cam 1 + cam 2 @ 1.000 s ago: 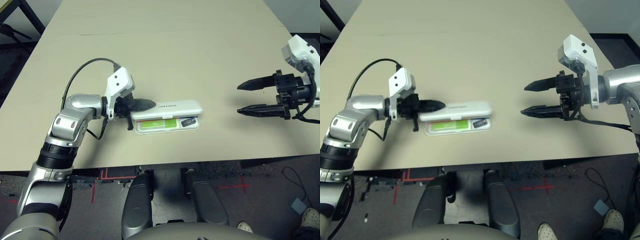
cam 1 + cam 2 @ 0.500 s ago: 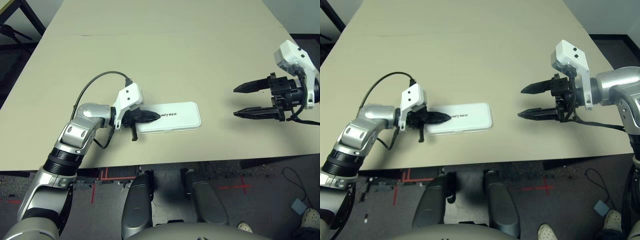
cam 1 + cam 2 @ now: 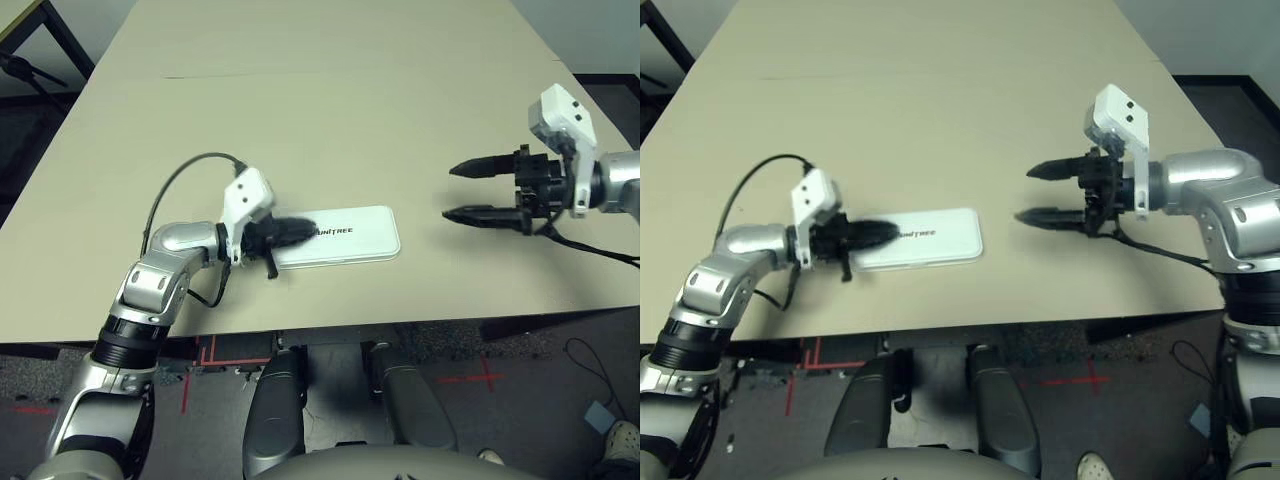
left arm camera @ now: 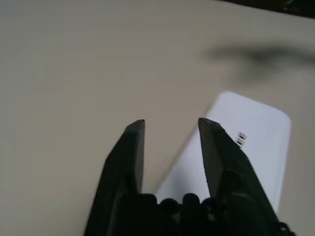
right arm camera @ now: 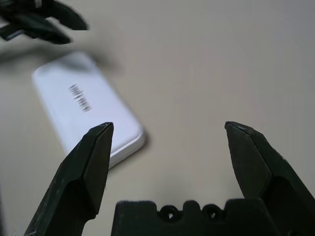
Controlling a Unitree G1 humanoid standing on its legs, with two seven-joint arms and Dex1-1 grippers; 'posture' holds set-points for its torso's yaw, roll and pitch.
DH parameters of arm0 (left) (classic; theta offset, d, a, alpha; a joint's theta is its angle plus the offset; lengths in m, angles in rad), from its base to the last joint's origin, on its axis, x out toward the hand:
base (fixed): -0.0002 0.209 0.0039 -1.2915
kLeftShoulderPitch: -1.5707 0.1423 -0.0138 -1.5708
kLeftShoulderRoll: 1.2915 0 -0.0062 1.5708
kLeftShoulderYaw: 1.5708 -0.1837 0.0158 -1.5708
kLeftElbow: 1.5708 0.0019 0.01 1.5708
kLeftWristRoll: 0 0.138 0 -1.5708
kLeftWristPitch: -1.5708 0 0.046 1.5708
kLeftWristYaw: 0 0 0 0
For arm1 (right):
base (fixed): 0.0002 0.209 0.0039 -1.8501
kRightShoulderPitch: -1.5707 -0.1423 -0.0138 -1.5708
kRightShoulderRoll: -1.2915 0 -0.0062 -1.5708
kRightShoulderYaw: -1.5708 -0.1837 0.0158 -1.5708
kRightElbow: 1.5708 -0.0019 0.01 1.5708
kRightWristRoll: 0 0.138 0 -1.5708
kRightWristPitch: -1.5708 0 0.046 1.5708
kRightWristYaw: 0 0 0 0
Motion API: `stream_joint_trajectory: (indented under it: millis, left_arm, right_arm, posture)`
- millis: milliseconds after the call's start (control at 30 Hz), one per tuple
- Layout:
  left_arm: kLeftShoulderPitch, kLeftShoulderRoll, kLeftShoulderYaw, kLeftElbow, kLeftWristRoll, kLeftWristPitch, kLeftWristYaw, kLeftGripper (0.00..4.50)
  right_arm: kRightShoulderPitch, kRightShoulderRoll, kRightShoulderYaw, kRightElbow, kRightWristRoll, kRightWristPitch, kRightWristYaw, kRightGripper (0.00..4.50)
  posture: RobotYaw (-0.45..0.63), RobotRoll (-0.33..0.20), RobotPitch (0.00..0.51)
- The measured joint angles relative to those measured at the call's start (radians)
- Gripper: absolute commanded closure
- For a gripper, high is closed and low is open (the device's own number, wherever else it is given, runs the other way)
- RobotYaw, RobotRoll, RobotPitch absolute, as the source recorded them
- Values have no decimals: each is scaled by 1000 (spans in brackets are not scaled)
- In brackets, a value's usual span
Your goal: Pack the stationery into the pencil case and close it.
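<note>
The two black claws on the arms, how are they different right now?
The left gripper sits at the end of the closed white pencil case, fingers a narrow gap apart; the right gripper hangs over bare table, off to the case's other side. The right gripper's fingers are spread far wider than the left's. Neither holds anything. Both have two black pointed fingers and point inward, toward the case.

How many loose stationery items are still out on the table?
0. The beige table carries just the flat white plastic pencil case, lid down, at its near edge; anything packed inside is hidden.
</note>
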Motion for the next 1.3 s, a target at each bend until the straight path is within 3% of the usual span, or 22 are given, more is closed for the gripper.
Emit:
stream_joint_trajectory:
  millis: [133, 333, 600, 933, 1300]
  left_arm:
    - [17, -35, 127, 27, -28, -57, 109, 7]
    - [-83, -23, 302, 262, -27, -204, 277, 7]
    - [-164, 48, 390, 542, -15, -357, 351, 7]
    - [-198, 69, 390, 714, 15, -498, 378, 7]
    - [-223, 68, 352, 765, 30, -530, 380, 7]
  right_arm:
    - [-5, 81, -74, 110, -36, -126, -152, 0]
    - [-42, 165, -152, 338, -113, -362, -397, 0]
    - [-91, 168, -223, 640, -179, -638, -598, 0]
    - [-150, 161, -225, 811, -189, -757, -623, 0]
    - [-143, 150, -225, 814, -188, -760, -605, 0]
  posture:
    - [-9, 0, 186]
    - [-7, 0, 176]
    - [-27, 0, 157]
    - [-67, 0, 190]
    - [-81, 0, 161]
